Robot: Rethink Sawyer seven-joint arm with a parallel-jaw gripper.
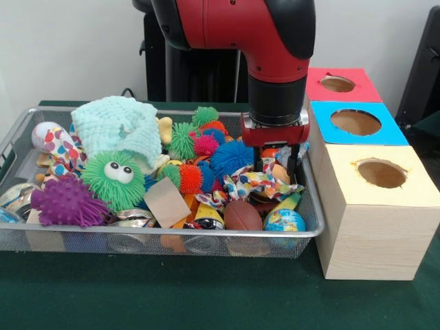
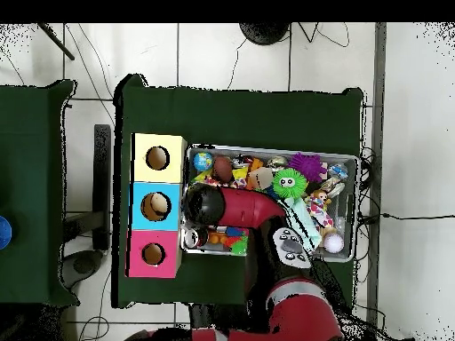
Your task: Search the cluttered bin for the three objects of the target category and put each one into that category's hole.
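Observation:
The wire mesh bin (image 1: 172, 233) holds a heap of toys. My gripper (image 1: 276, 167) reaches down into its right end, fingers apart and tips just above a white cloth piece printed with coloured dots (image 1: 256, 184). Another white cloth piece printed with hearts (image 1: 60, 147) lies at the bin's left end, also seen in the overhead view (image 2: 320, 210). A third piece is not clear to see. The yellow-topped box with its round hole (image 1: 381, 173) stands right of the bin; it shows in the overhead view too (image 2: 157, 158). There the arm (image 2: 233, 208) hides the gripper.
Blue-topped (image 1: 355, 122) and red-topped (image 1: 337, 84) boxes stand behind the yellow one. A mint-green knitted cloth (image 1: 120, 127), a green pom-pom with eyes (image 1: 115, 180), a purple spiky ball (image 1: 67, 201), a small brown football (image 1: 243, 216) and a globe ball (image 1: 284, 221) crowd the bin.

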